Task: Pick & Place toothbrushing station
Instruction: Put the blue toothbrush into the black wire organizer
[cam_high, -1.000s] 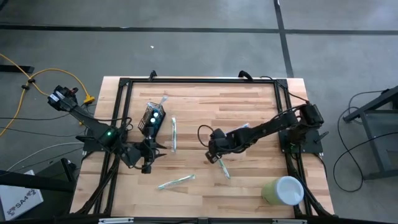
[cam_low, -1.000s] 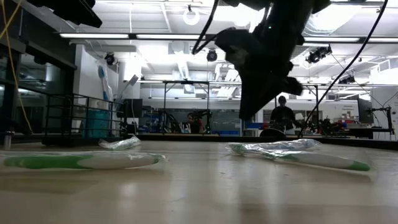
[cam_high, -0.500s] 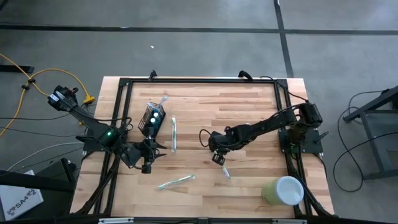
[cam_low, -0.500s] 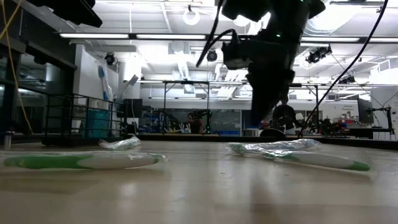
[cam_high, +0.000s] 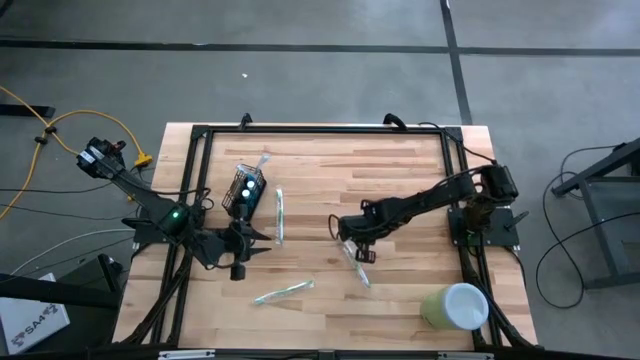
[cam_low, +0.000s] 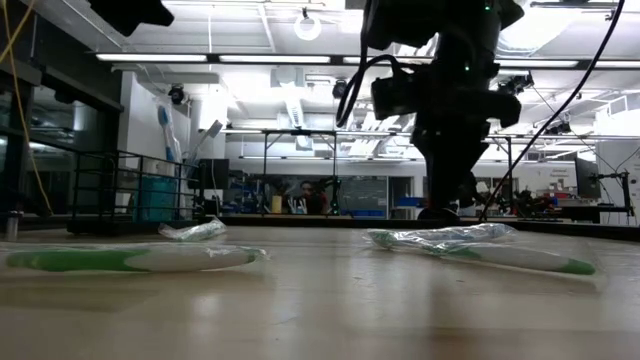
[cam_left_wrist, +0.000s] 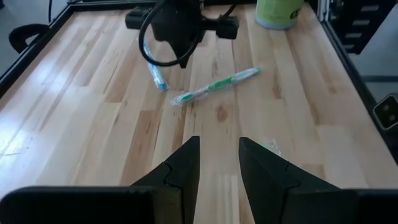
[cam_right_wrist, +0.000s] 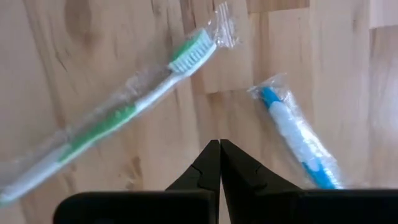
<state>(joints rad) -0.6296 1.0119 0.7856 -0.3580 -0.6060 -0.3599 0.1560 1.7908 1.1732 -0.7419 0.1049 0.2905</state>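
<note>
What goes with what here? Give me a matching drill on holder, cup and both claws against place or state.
Things:
1. holder
2. cup
3. left claw
4. right claw

Place or state:
a. corner of the table, right arm's side
b. shut, above a wrapped brush
c. left arm's side
d. open, empty

Pairs: 1-c, 2-a, 3-d, 4-b

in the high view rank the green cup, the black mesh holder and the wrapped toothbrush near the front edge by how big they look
1. Pale green cup: widest, a broad round blob.
2. Black mesh holder: smaller footprint, boxy, standing upright.
3. Wrapped toothbrush: about as long as the holder, but far thinner, so it covers the least area.
</note>
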